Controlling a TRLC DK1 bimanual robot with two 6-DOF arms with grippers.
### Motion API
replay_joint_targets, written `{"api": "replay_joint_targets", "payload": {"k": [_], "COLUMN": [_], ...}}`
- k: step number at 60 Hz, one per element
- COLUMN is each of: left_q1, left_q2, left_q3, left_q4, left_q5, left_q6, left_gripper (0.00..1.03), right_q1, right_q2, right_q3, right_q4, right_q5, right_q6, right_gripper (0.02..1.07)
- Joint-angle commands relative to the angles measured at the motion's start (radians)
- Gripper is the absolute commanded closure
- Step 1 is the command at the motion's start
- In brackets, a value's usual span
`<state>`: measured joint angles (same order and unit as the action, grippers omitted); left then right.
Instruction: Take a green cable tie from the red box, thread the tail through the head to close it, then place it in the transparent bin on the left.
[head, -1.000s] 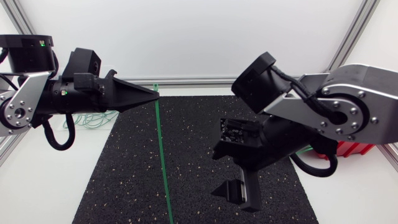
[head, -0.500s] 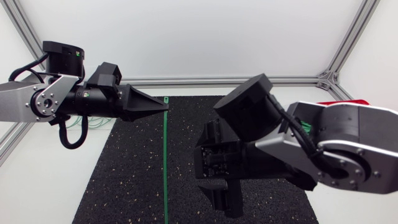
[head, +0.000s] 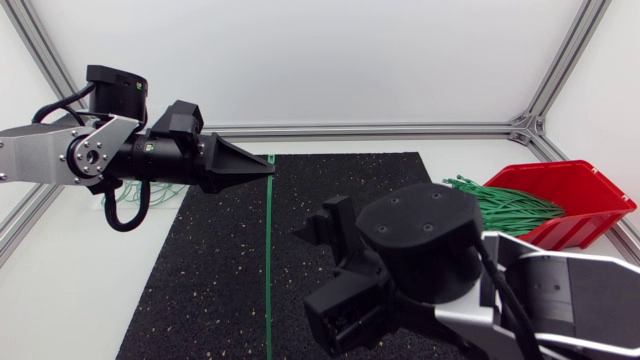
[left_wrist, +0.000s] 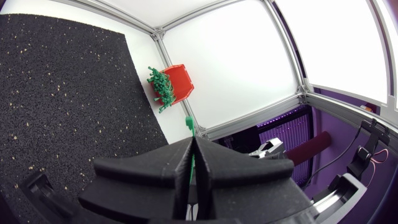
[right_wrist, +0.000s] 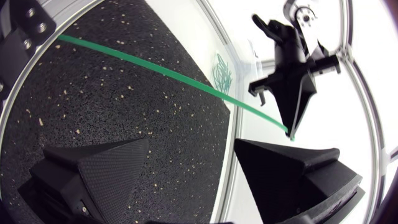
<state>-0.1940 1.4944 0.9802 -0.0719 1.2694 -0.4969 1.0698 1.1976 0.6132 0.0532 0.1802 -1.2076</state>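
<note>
A long green cable tie (head: 270, 260) hangs straight down over the black mat (head: 220, 290), its upper end pinched in my left gripper (head: 268, 167), which is shut on it. In the left wrist view the tie (left_wrist: 191, 163) runs between the closed fingers, its head (left_wrist: 188, 121) sticking out ahead. My right gripper (head: 318, 268) is open just right of the hanging tie, fingers turned toward it. From the right wrist the tie (right_wrist: 161, 71) crosses ahead of the open right gripper (right_wrist: 193, 171), and the left gripper (right_wrist: 291, 121) holds its end. The red box (head: 575, 195) holds several green ties (head: 500, 200).
The transparent bin with several green ties (head: 150, 195) sits at the left behind my left arm, also seen as ties (right_wrist: 222, 71) from the right wrist. The red box (left_wrist: 177, 81) stands at the mat's far right. My bulky right arm (head: 430, 270) covers the mat's front right.
My right arm has swung down and toward the front, uncovering the red box; its open gripper now faces the tie. My left gripper shifted slightly right with the tie.
</note>
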Motion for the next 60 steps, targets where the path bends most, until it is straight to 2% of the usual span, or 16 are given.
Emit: {"api": "replay_joint_targets", "payload": {"k": [1,12,19,29,36,39,42,52,60], "left_q1": [0.002,0.011,0.016,0.041,0.042,0.042,0.044,0.044,0.044], "left_q2": [0.036,0.078,0.098,0.130,0.144,0.145,0.148,0.155,0.158], "left_q3": [0.041,0.064,0.068,0.086,0.086,0.086,0.087,0.084,0.087], "left_q4": [-0.019,-0.037,-0.034,-0.031,-0.029,-0.029,-0.029,-0.029,-0.029], "left_q5": [0.024,0.059,0.070,0.082,0.084,0.084,0.084,0.084,0.084], "left_q6": [0.006,0.006,0.011,0.012,0.018,0.024,0.026,0.035,0.037], "left_gripper": [1.00,1.00,1.00,1.00,1.00,1.00,1.00,1.00,1.00], "right_q1": [0.033,0.062,0.085,0.101,0.107,0.104,0.104,0.098,0.099], "right_q2": [-0.007,0.022,0.056,0.088,0.042,0.019,0.025,0.066,0.077], "right_q3": [-0.075,-0.107,-0.148,-0.175,-0.248,-0.276,-0.283,-0.314,-0.323], "right_q4": [0.046,0.168,0.362,0.422,0.448,0.471,0.484,0.640,0.657], "right_q5": [0.004,0.022,0.035,0.048,-0.038,-0.113,-0.119,-0.188,-0.248], "right_q6": [-0.133,-0.248,-0.334,-0.399,-0.469,-0.492,-0.515,-0.590,-0.595], "right_gripper": [0.07,0.07,0.07,0.07,0.07,0.07,0.07,0.07,0.07]}}
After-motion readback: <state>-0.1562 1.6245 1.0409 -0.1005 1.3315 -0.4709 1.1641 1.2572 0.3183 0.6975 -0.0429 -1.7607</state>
